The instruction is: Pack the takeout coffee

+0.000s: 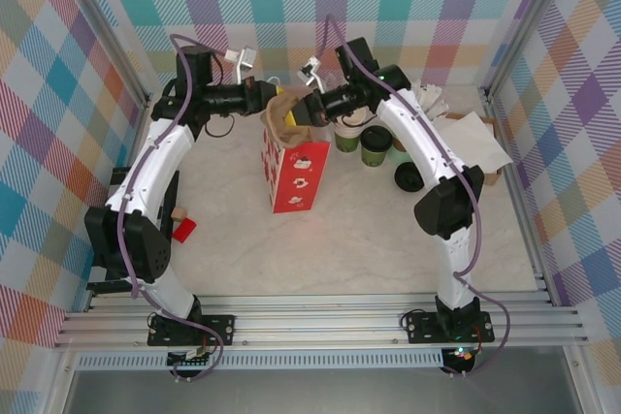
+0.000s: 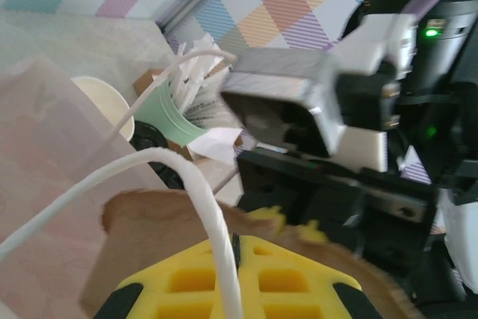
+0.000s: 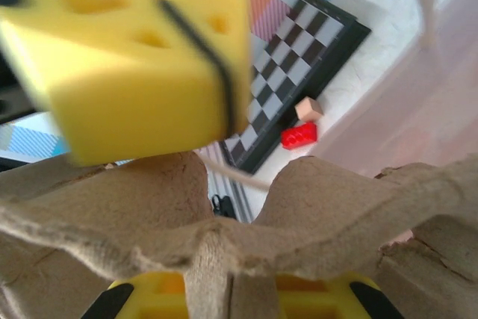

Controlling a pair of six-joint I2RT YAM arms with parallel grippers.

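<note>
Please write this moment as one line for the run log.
left gripper: shut on bag handle | right gripper: shut on pulp carrier at red bag mouth | takeout coffee: on table, unpacked

Paper bag stands mid-tabletop. Cardboard tray sits at the bag's mouth, left pincer on its left, right pincer on its right. Lidded cup stands right of the bag, a second cup just left of it. Paper sheets lie far right. Small block lies left of the bag, near a game board.
</note>
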